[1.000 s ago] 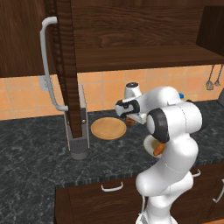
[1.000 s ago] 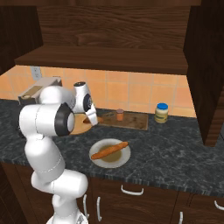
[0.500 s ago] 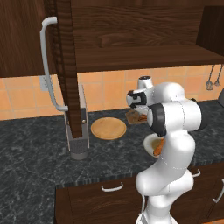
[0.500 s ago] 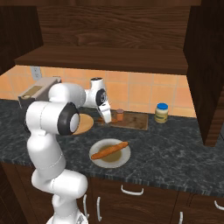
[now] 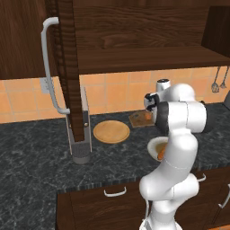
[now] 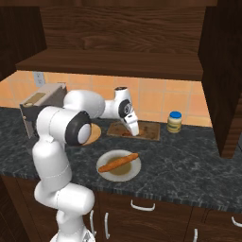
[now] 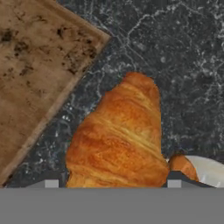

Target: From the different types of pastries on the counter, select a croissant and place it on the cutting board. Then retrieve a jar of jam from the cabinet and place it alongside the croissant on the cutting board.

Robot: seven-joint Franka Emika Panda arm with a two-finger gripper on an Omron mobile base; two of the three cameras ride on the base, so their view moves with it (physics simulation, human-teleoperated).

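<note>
Croissant (image 7: pixel 120 140) between fingers (image 7: pixel 175 181) in hand view, yellowish jar (image 6: pixel 175 122) in right base view

- No text, label, brand, number or sign can be read anywhere in these views.
- The pale jar with the blue lid (image 6: pixel 175 122) on the counter (image 6: pixel 189 156) has a label on its side, with no lettering that can be made out.
- The cabinet (image 5: pixel 134 31) fronts are bare wood grain, without markings.
</note>
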